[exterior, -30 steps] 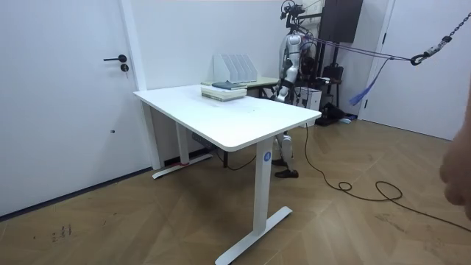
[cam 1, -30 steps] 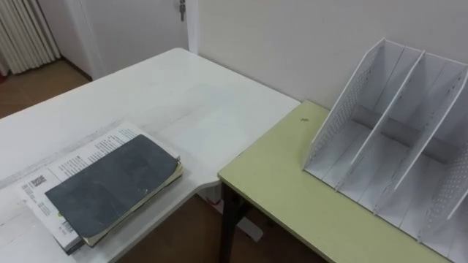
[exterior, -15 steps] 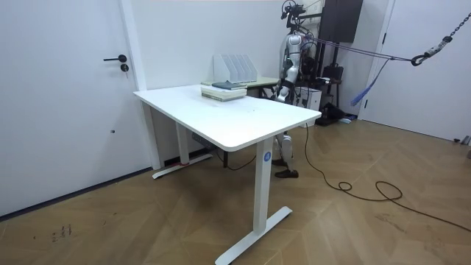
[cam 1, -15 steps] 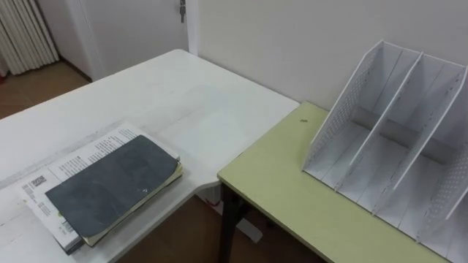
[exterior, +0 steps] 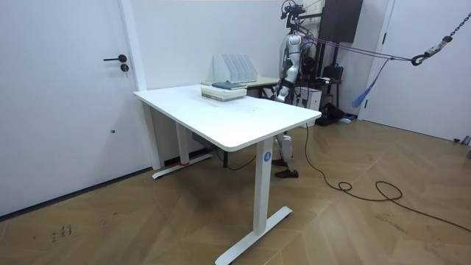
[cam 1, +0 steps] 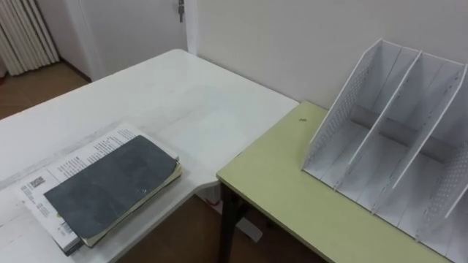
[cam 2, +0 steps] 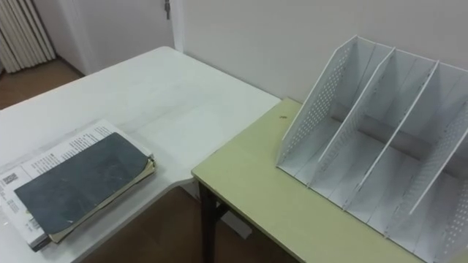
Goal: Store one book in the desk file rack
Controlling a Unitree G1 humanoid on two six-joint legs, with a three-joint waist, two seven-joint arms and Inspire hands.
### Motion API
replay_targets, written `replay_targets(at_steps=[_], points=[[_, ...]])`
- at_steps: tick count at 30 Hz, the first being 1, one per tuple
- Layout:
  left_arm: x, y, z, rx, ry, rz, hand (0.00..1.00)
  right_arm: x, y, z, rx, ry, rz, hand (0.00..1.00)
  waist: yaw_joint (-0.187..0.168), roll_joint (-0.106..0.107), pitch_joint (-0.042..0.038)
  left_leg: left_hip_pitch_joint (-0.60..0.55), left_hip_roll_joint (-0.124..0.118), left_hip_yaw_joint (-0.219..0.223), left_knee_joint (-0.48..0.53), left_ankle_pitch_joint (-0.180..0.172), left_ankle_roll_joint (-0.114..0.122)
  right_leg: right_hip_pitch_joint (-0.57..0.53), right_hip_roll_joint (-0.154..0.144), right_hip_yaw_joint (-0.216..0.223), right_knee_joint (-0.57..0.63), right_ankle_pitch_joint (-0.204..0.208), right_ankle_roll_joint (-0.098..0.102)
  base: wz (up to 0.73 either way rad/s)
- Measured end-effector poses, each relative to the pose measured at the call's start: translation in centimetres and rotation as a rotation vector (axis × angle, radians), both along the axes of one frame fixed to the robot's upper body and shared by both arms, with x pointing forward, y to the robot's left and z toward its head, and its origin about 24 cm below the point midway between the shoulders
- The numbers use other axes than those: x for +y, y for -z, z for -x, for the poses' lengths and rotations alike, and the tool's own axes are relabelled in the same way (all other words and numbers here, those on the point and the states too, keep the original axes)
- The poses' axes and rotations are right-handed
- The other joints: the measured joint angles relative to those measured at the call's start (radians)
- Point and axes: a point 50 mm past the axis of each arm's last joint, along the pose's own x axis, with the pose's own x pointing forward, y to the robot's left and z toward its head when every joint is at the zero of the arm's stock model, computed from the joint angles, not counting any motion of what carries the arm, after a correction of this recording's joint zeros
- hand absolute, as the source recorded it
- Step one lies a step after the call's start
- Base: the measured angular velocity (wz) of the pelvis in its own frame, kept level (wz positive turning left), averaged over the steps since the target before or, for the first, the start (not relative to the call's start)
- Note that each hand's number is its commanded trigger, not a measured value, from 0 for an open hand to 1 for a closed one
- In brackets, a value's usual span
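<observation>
Pickup's not begun, both hands (exterior: 282,91) open; next, grab 1 dark book (cam 1: 110,186) for the file rack (cam 1: 395,146).

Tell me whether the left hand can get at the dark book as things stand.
Probably yes. The dark book lies uncovered atop the stack at the white table's near corner, on the robot's left. The left hand is down at the robot's side, with nothing seen in between.

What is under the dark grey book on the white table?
Under the dark grey book lies a white printed book; its far and left margins show, the rest is covered.
</observation>
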Motion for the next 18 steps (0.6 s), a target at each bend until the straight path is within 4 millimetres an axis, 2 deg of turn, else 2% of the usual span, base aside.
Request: replay_targets(at_steps=[4,7,9,10,11,12,16,18], points=[[-0.9,-0.2,-1.4,-0.034,0.173,-0.042,0.00,0.1,0.0,-0.3,-0.020,-0.026,0.009,0.00,-0.007,-0.005,0.0006,0.001,0.000,-0.001,0.003,0.001,0.001,0.004,-0.001,-0.004,0.002,0.000,0.000,0.02],[-1.9,-0.7,-2.8,-0.074,0.371,-0.102,0.00,0.2,-0.1,-0.8,-0.033,-0.041,0.009,0.00,-0.027,-0.008,0.0015,-0.002,-0.001,0.003,0.006,0.001,0.001,0.002,-0.002,-0.003,0.002,0.000,0.000,0.01],[-3.1,-1.8,-4.9,-0.164,0.529,-0.154,0.00,0.3,-0.1,-1.1,-0.041,-0.046,0.009,0.00,-0.033,-0.014,0.0154,-0.003,-0.003,0.003,0.007,0.001,0.001,0.002,-0.001,0.001,0.001,0.000,0.000,0.00],[-3.4,-2.1,-5.3,-0.185,0.564,-0.167,0.00,0.3,-0.1,-1.1,-0.042,-0.047,0.009,0.00,-0.036,-0.013,0.0162,-0.004,-0.004,0.003,0.007,0.001,0.001,0.002,-0.002,0.000,0.000,0.000,0.000,0.00],[-4.0,-2.6,-6.1,-0.225,0.625,-0.187,0.00,0.3,-0.2,-1.3,-0.044,-0.049,0.009,0.00,-0.041,-0.015,0.0152,-0.005,-0.003,0.003,0.008,0.001,0.001,0.001,-0.002,0.000,0.000,0.000,0.001,0.00],[-4.6,-3.0,-6.8,-0.253,0.687,-0.209,0.00,0.3,-0.2,-1.4,-0.046,-0.053,0.009,0.00,-0.049,-0.011,0.0105,-0.006,-0.003,0.003,0.008,0.001,0.002,-0.001,-0.002,0.001,0.000,0.000,0.001,0.00],[-6.2,-4.0,-8.0,-0.322,0.836,-0.267,0.00,0.4,-0.2,-1.7,-0.053,-0.059,0.007,0.00,-0.068,-0.006,0.0085,-0.011,-0.003,-0.011,0.009,0.001,0.002,-0.006,-0.002,-0.001,0.001,0.000,0.001,0.01],[-7.2,-4.8,-8.7,-0.376,0.915,-0.291,0.00,0.5,-0.3,-2.0,-0.061,-0.067,0.003,0.00,-0.084,-0.005,0.0099,-0.013,-0.004,-0.022,0.010,0.001,0.002,-0.006,-0.003,-0.005,0.002,0.000,0.001,0.05]])
